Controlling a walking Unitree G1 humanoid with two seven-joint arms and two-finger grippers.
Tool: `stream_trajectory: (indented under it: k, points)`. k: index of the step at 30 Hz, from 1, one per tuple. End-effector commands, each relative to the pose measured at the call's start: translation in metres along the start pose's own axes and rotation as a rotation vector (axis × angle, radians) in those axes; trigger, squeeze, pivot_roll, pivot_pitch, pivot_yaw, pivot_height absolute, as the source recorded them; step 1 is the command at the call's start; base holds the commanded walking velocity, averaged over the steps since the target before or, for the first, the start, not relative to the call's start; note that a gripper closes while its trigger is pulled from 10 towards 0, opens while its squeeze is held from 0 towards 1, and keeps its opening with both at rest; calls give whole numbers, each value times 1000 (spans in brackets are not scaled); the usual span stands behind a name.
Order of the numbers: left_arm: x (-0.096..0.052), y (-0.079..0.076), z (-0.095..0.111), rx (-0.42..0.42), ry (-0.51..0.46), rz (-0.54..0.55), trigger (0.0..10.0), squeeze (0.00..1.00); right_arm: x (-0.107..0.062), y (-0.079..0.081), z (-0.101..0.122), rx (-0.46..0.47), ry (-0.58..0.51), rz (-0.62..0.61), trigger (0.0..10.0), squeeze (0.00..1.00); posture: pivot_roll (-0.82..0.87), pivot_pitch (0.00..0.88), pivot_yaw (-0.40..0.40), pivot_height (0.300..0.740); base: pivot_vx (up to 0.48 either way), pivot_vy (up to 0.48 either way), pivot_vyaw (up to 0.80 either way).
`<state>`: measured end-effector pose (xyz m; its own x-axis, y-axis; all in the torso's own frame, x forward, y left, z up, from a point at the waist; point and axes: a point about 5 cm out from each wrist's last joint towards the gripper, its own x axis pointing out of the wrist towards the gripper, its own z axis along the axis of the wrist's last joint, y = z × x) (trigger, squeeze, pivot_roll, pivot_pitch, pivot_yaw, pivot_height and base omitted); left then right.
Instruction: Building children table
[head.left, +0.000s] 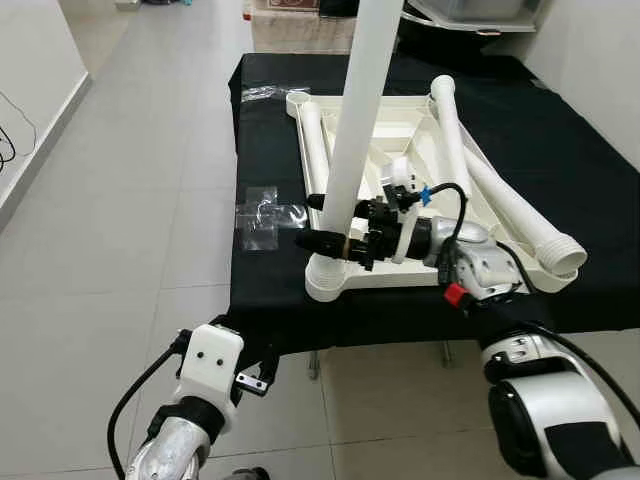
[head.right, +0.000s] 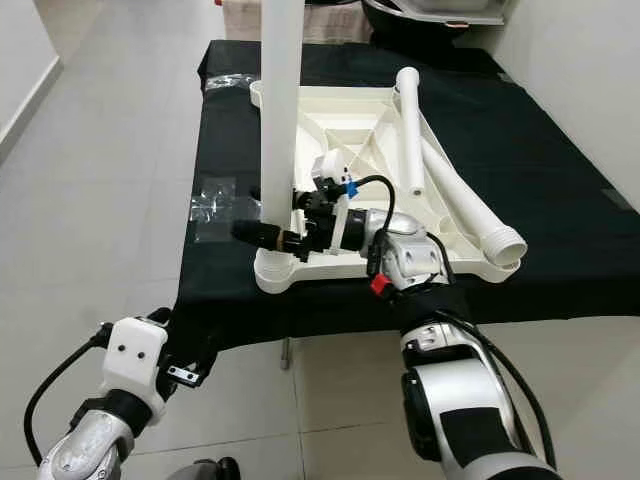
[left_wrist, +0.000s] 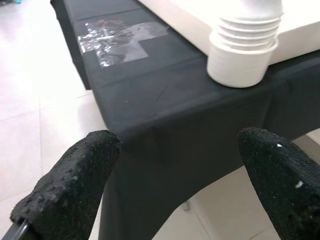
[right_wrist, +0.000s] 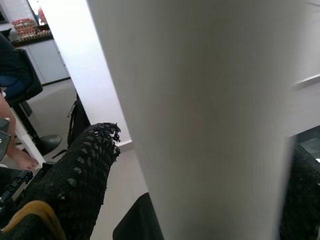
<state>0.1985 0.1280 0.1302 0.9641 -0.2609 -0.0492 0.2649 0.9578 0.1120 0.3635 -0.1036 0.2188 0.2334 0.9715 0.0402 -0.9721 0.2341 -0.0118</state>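
The white children's table top (head.left: 385, 135) lies upside down on a black-covered table (head.left: 270, 290). One white leg (head.left: 355, 130) stands upright in the near left corner socket (head.left: 330, 278). My right gripper (head.left: 306, 221) is shut on this leg just above the socket, one finger (right_wrist: 75, 185) on each side of the leg (right_wrist: 200, 115). Two loose legs (head.left: 510, 210) lie along the top's right side, and another (head.left: 313, 150) lies on its left. My left gripper (left_wrist: 175, 185) hangs open in front of the table's front edge, short of the socket (left_wrist: 242, 55).
Clear tape is stuck on the cloth left of the table top, and more at the far left corner. Grey tiled floor opens to the left. A person's foot (right_wrist: 15, 157) and a chair base show in the right wrist view.
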Motion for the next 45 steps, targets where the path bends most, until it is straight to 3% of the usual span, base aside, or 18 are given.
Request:
stream_trajectory:
  k: [1, 2, 3, 4, 14, 23, 26, 29, 30, 32, 33, 34, 35, 37, 38, 41, 44, 45]
  points:
    - [-1, -3, -2, 2, 5, -12, 10000, 0, 3, 0, 2, -19, 8, 3, 10000, 0, 158, 148, -114, 740, 0, 0, 0]
    - [-1, -3, -2, 2, 5, -13, 10000, 0, 4, 0, 3, -22, 7, 8, 8980, 0, 158, 147, -114, 740, 0, 0, 0]
    - [-1, -4, -2, 2, 8, -13, 10000, 0, 6, 1, 2, -24, 12, 14, 3451, 0, 156, 146, -115, 740, 0, 0, 0]
    - [-1, -4, -3, 2, 10, -12, 10000, 0, 8, 1, 1, -24, 18, 17, 0, 0, 155, 147, -116, 740, 0, 0, 0]
    - [-2, -3, -3, 3, 13, -8, 10000, 0, 11, 2, -4, -43, 42, -21, 0, 0, 150, 146, -111, 740, 0, 0, 0]
    - [0, 1, -2, -20, 7, 27, 10000, 0, 10, 1, -10, -91, 43, -229, 0, 0, 148, 145, -113, 740, 0, 0, 0]
    - [2, 3, -1, -14, 2, 31, 10000, 0, 6, -1, -12, -104, 18, -401, 0, 0, 138, 144, -109, 740, 0, 0, 0]
    - [5, 5, 0, -3, -6, 29, 10000, 0, 7, -1, -16, -110, -15, -659, 0, 0, 135, 146, -104, 740, 0, 0, 0]
    - [5, 5, 0, -3, -6, 29, 10000, 0, 7, -1, -16, -110, -15, -659, 0, 0, 135, 146, -104, 740, 0, 0, 0]
    - [6, 6, 0, 0, -9, 30, 10000, 0, 7, -6, -21, -97, 29, -980, 0, 0, 132, 148, -105, 740, 0, 0, 0]
    - [6, 6, 0, 0, -9, 30, 10000, 0, 7, -6, -21, -97, 29, -980, 0, 0, 132, 148, -105, 740, 0, 0, 0]
    - [7, 5, 0, 3, -9, 30, 10000, 0, 1, -9, -23, -83, 40, -1194, 0, 0, 131, 145, -104, 740, 0, 0, 0]
    - [7, 5, 0, 3, -9, 30, 10000, 0, 1, -9, -23, -83, 40, -1194, 0, 0, 131, 145, -104, 740, 0, 0, 0]
    - [7, 5, 1, 8, -10, 28, 10000, 0, -5, -11, -21, -35, 5, -1485, 0, 0, 136, 147, -109, 740, 0, 0, 0]
    - [7, 5, 1, 8, -10, 28, 10000, 0, -5, -11, -21, -35, 5, -1485, 0, 0, 136, 147, -109, 740, 0, 0, 0]
    - [7, 4, 0, 10, -8, 29, 10000, 0, 11, -8, -13, 26, -86, -1666, 0, 0, 141, 145, -109, 740, 0, 0, 0]
    - [7, 3, 0, 14, -8, 27, 10000, 0, 27, -7, -12, 80, -101, -1667, 0, 0, 152, 148, -114, 740, 0, 0, 0]
    - [7, 3, 0, 17, -7, 25, 10000, 0, 36, -6, -10, 75, -108, -1632, 7451, 0, 155, 149, -112, 740, 0, 0, 0]
